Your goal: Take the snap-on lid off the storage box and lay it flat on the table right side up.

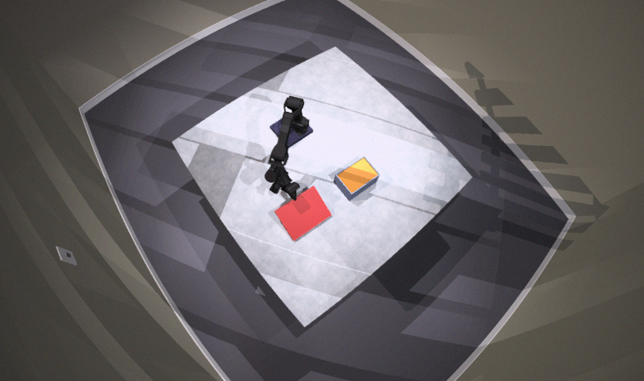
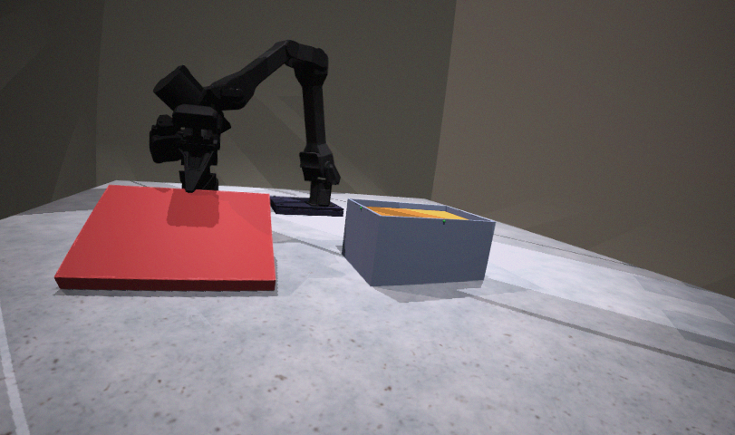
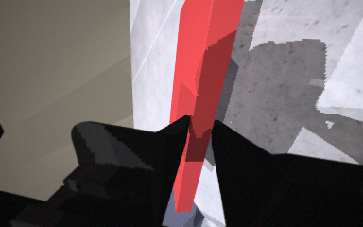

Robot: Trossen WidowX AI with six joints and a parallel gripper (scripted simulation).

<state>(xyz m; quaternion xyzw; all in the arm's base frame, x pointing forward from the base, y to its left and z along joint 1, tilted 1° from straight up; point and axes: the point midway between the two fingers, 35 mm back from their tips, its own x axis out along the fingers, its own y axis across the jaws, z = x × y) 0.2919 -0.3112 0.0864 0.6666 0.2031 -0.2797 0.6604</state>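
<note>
The red lid (image 1: pixel 306 221) (image 2: pixel 160 242) (image 3: pixel 193 57) is off the box, its plain top face up. My gripper (image 1: pixel 295 197) (image 2: pixel 190 189) (image 3: pixel 200 122) is shut on the lid's edge nearest the arm base. The lid slopes, with the gripped edge higher and the opposite edge very low over the table; whether that edge touches is unclear. The grey-blue storage box (image 1: pixel 365 188) (image 2: pixel 432 253) stands upright and open beside the lid, with a gap between them. Its orange-yellow inside shows. The lid's underside is hidden.
The pale table (image 1: pixel 334 259) (image 2: pixel 360 350) bears the box and the arm's dark base plate (image 1: pixel 298 135) (image 2: pixel 306 207), which lies behind the lid and box. The table's edge runs beyond the lid on the side away from the box. Shadows cross the scene.
</note>
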